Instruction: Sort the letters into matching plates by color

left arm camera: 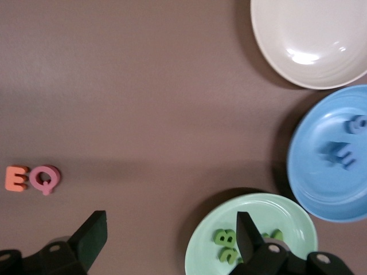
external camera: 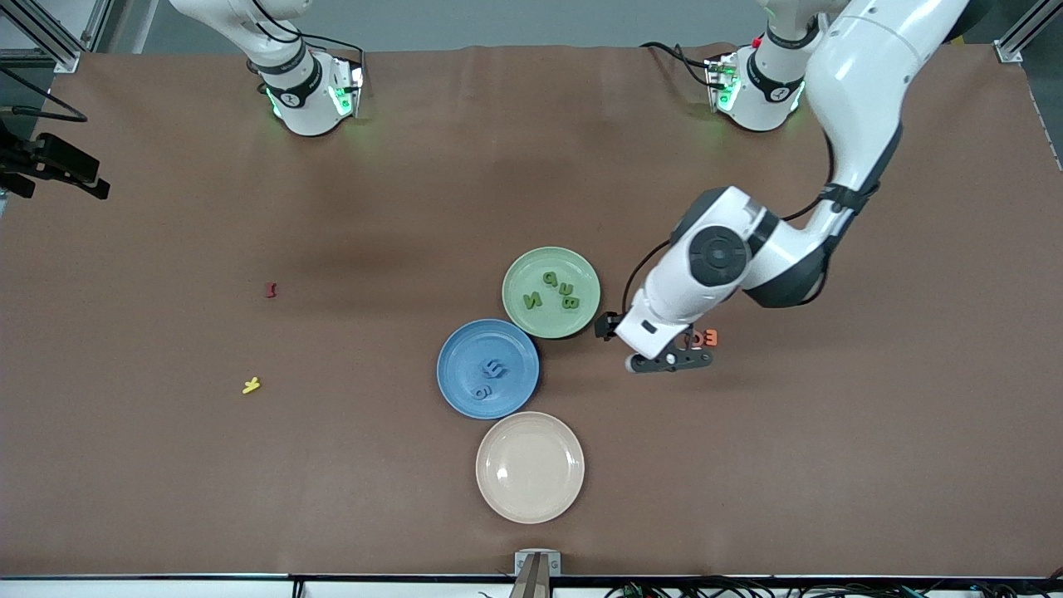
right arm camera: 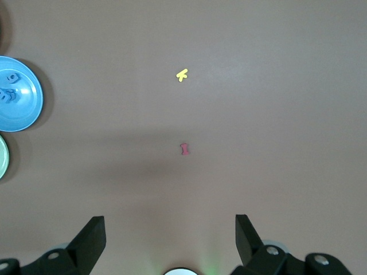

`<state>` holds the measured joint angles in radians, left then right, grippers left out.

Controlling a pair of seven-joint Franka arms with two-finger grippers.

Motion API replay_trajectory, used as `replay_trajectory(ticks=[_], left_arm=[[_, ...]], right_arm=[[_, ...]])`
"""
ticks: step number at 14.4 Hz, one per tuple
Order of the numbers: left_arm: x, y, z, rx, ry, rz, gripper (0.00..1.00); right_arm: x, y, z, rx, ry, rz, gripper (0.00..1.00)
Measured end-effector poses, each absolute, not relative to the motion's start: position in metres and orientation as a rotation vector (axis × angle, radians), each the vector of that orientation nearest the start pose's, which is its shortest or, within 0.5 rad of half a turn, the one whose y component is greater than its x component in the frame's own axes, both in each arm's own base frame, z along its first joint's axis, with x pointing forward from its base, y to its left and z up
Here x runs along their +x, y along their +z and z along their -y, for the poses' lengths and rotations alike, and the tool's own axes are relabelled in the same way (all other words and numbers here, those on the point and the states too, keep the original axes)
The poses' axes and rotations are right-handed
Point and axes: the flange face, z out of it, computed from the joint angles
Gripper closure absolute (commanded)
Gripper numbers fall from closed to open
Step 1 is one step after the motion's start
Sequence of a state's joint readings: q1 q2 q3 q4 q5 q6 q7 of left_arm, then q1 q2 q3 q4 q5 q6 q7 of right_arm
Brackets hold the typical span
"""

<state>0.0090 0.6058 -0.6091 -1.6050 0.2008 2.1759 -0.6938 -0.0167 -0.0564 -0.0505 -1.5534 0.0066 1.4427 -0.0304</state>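
Beside the green plate, over bare table, the left hand hangs open (right hand likewise).

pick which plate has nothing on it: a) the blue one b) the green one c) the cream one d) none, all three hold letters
c: the cream plate is bare, while the blue plate holds blue letters and the green plate holds green letters.
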Motion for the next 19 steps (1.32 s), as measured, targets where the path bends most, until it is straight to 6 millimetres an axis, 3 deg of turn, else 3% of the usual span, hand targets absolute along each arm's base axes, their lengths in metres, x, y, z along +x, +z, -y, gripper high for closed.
replay_trajectory(ticks=[3, 6, 9, 13, 15, 19], left_arm=[[0.622, 0.356, 0.291, -3.365, 0.053, 0.115, 0.02], [0.63, 0.37, 0.226, -3.389, 0.038, 0.063, 0.02], [0.627, 0.381, 0.165, -3.35, 0.054, 0.059, 0.01], [0.621, 0.422, 0.093, -3.309, 0.069, 0.012, 0.01], [0.618, 0.44, 0.072, -3.29, 0.063, 0.011, 0.01], [0.624, 0.482, 0.048, -3.226, -0.03, 0.01, 0.01]], right_arm=[[0.522, 0.652, 0.035, -3.127, 0.083, -0.055, 0.0], [0.522, 0.652, 0.035, -3.127, 0.083, -0.054, 0.0], [0.522, 0.652, 0.034, -3.127, 0.082, -0.054, 0.0], [0.522, 0.653, 0.035, -3.128, 0.08, -0.055, 0.0], [0.522, 0.653, 0.035, -3.127, 0.08, -0.055, 0.0], [0.522, 0.652, 0.035, -3.127, 0.079, -0.056, 0.0]])
